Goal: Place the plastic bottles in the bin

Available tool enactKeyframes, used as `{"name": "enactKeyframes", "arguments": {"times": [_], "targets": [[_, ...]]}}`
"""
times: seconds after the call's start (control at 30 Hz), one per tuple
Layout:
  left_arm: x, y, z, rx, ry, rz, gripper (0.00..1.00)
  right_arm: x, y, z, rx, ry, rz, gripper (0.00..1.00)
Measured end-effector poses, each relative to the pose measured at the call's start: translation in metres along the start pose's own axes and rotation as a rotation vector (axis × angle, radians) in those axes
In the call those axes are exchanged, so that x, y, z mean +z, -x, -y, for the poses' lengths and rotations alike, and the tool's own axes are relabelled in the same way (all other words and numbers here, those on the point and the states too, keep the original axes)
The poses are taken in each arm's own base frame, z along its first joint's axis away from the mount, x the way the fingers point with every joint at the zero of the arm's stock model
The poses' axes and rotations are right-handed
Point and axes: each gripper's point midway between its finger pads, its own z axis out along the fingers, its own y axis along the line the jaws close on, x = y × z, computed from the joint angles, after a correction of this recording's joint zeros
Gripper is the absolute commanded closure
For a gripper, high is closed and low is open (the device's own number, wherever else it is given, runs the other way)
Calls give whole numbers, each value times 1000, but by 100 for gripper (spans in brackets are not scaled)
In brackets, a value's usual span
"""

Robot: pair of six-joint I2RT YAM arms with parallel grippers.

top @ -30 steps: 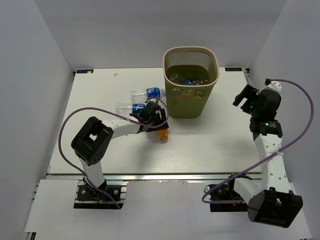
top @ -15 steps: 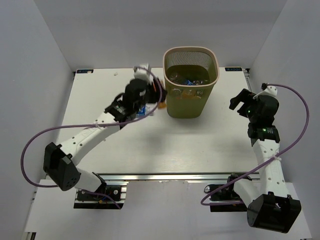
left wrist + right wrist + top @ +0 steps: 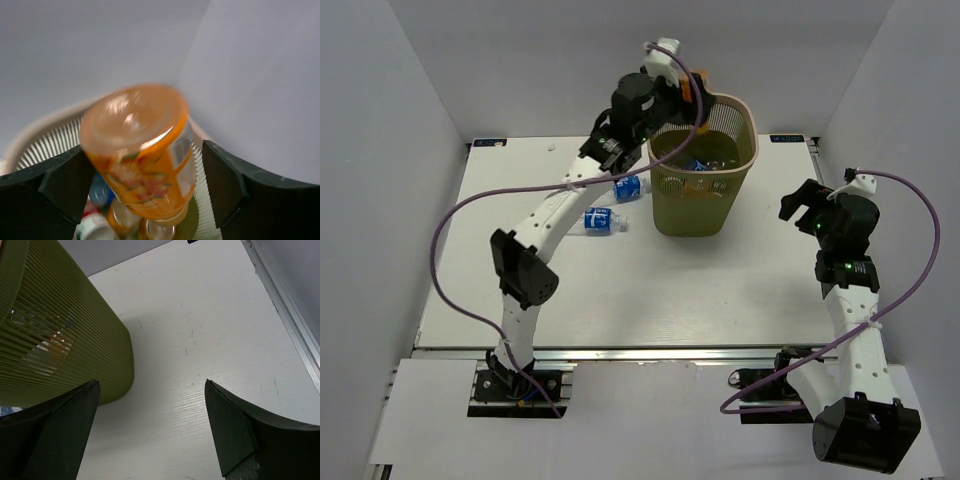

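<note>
- Orange bottle (image 3: 140, 155) was loose between the two open fingers of the left gripper (image 3: 145, 175), base toward the wrist camera and neck pointing down into the bin (image 3: 45, 135).
- From the top camera, the left gripper (image 3: 685, 85) was raised above the bin's (image 3: 752, 125) far-left rim, with the orange bottle (image 3: 692, 88) showing at its tip.
- The bottle's label had a reddish fruit-like print plus a pale panel; it was too blurred, so I couldn't read any writing or brand.
- Inside the bin, the left wrist view showed other bottles under it: a blue cap (image 3: 100, 192) and more orange plastic (image 3: 125, 215). From the top I saw a blue label (image 3: 700, 163) in there.
- Two clear bottles with blue labels lay on their sides on the table (image 3: 720, 290), left of the bin: one (image 3: 628, 188) just beside the bin wall, the other (image 3: 600, 220) nearer the arm bases. Label text was too small to read.
- Right gripper (image 3: 800, 205) hung above the table on the bin's right side, well apart from it.
- In the right wrist view, the right gripper (image 3: 150, 385) had its jaws spread wide with nothing between them, only bare table (image 3: 200, 340), and the ribbed bin wall (image 3: 60, 340) to the left.
- Orange showed faintly through that mesh.
</note>
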Motion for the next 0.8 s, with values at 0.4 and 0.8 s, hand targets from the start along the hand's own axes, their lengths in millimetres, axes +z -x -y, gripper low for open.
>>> {"name": "enactKeyframes", "arguments": {"times": [0.4, 0.8], "targets": [[-16, -72, -37, 64, 135, -210, 2, -7, 1, -19, -34, 117, 30, 11], [-185, 8, -194, -198, 664, 9, 2, -1, -1, -16, -34, 106, 21, 11]]}}
